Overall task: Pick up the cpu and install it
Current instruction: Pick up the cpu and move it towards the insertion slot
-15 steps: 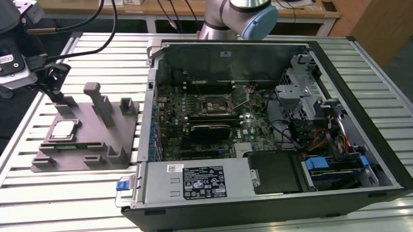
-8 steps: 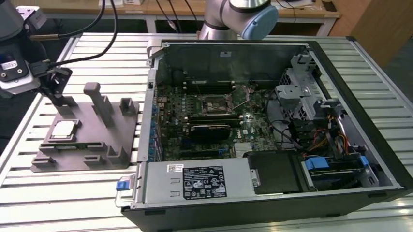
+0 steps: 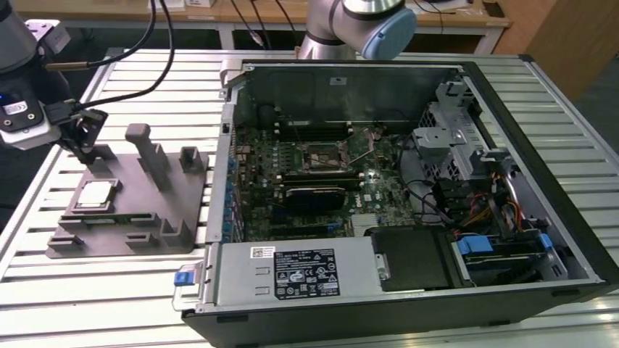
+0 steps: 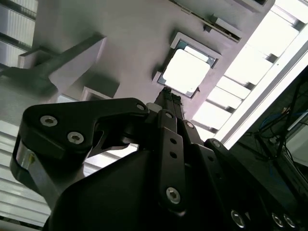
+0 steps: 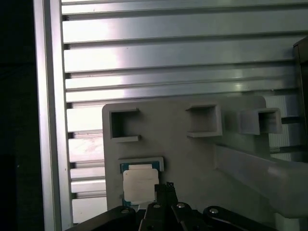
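Silver-topped cpu (image 3: 95, 194), a small flat square chip with a pale rim, lies flat in its seat on the grey moulded plastic holder (image 3: 145, 233). That holder rests on the slatted aluminium bench (image 3: 116, 290) at the exterior view's left, just beside the open black computer case (image 3: 406, 319). The black claw (image 3: 92, 154) hangs over the holder near the chip's edge farther from the exterior camera, apart from the chip and carrying nothing. In both wrist views its fingers (image 4: 169, 144) run to a single point, so they look pressed together, though the tips are too dark to be sure of. The square black-framed metal socket (image 3: 320, 156) on the green motherboard (image 3: 377, 188) inside the case is well apart from the chip. I judge the step in hand to be the approach for the pick: nothing is lifted yet and installation has not begun. A grasp from here would call for the fingers to spread past the chip's width and for the claw to centre over the silver top. It would then need a straight descent, so that they meet opposite rims without scraping the holder's seat.
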`<state>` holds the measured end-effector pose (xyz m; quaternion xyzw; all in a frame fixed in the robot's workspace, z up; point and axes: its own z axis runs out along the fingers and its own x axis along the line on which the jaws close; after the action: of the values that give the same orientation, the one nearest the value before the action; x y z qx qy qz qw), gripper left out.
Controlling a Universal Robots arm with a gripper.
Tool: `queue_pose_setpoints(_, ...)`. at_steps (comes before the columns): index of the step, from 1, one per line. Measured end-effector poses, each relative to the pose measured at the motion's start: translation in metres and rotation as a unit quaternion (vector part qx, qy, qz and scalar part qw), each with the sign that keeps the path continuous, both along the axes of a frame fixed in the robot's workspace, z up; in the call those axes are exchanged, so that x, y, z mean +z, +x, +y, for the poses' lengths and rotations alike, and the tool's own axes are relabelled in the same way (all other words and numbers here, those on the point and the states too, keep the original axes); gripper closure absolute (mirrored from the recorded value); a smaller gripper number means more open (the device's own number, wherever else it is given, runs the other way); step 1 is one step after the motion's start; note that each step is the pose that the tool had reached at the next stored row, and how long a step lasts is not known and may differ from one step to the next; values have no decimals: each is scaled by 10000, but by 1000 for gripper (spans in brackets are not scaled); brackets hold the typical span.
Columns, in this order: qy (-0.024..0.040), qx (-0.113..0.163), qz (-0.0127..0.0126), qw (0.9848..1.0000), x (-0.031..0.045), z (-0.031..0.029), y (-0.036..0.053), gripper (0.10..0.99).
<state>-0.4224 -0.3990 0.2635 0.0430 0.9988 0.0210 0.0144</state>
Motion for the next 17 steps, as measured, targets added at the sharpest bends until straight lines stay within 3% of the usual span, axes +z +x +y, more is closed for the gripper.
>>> queue_pose_setpoints(10,0,-3,0,10000,-175,-6,-123,980)
queue_pose_setpoints(17,0,-3,0,10000,-295,-61,-154,980)
